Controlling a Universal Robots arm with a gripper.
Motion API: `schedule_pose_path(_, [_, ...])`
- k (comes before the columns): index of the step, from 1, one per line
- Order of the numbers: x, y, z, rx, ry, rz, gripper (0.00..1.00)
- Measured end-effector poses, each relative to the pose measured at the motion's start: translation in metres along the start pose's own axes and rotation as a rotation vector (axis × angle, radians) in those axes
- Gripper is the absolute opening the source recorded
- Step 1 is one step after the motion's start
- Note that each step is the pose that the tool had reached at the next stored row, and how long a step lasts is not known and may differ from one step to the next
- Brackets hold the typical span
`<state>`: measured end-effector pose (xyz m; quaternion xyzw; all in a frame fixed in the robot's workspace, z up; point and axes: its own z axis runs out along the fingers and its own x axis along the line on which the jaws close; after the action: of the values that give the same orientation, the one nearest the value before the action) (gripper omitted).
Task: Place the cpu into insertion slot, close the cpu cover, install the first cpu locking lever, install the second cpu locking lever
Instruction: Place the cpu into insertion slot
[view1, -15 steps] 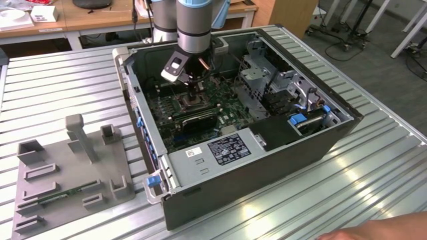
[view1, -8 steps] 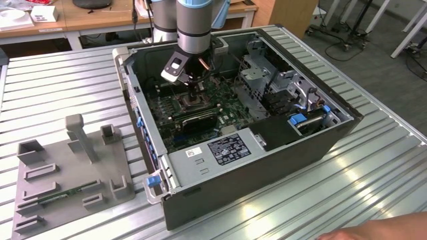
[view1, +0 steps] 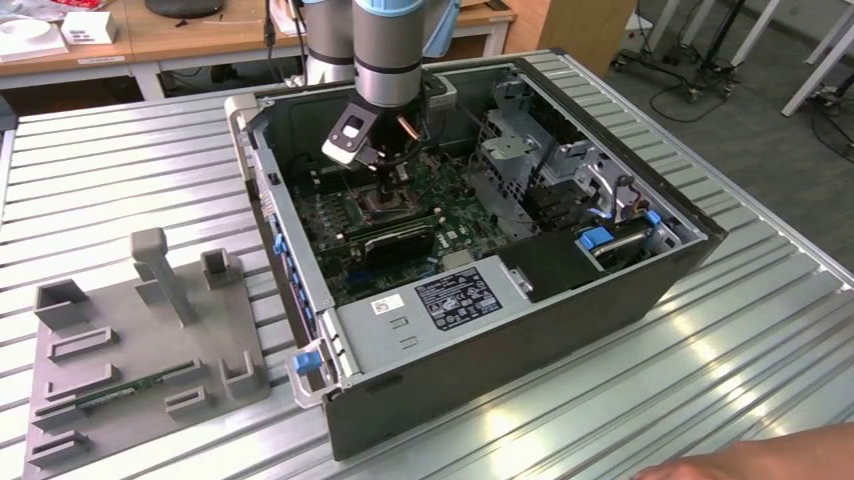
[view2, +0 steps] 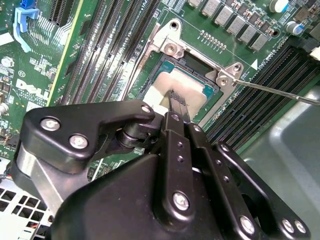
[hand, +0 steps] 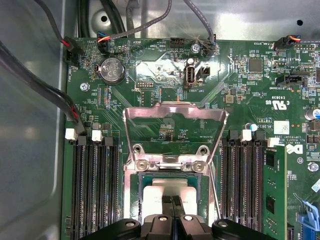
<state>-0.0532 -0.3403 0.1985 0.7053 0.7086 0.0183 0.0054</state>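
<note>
Up close in both wrist views, the end effector (hand: 172, 201) is pointing straight down with its two fingers squeezed together and nothing between them. The tips are sitting right over the cpu (hand: 170, 186). I honestly can't tell if they're pressing on it or just floating a hair above.

The cpu is already lying flat inside the slot (hand: 139, 192), square to its rim. Just past it the cover (hand: 145, 116) is standing swung open on its hinge, and the green board (hand: 250, 90) is showing through the cut-out. In the second wrist view a thin lever (view2: 272, 91) is sticking out sideways from the slot corner, not latched down. Black memory slots (hand: 95, 190) are running along both sides of the slot.

Further out in the exterior view, the arm is reaching down into the open case (view1: 534, 330), which is sitting on a ribbed metal counter (view1: 134, 170). A grey tray (view1: 147, 360) is lying on the exterior view's left, and a hand (view1: 774, 460) is poking in at the bottom edge.
</note>
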Motion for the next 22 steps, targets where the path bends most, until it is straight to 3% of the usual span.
schedule_pose_path(6, [0.0002, 0.0002, -0.0012, -0.0009, 0.0013, 0.000, 0.11])
schedule_pose_path(17, [0.0003, 0.0004, -0.0132, -0.0001, 0.0000, 0.000, 0.11])
schedule_pose_path(22, [0.0003, 0.0005, -0.0141, -0.0001, 0.0001, 0.000, 0.11])
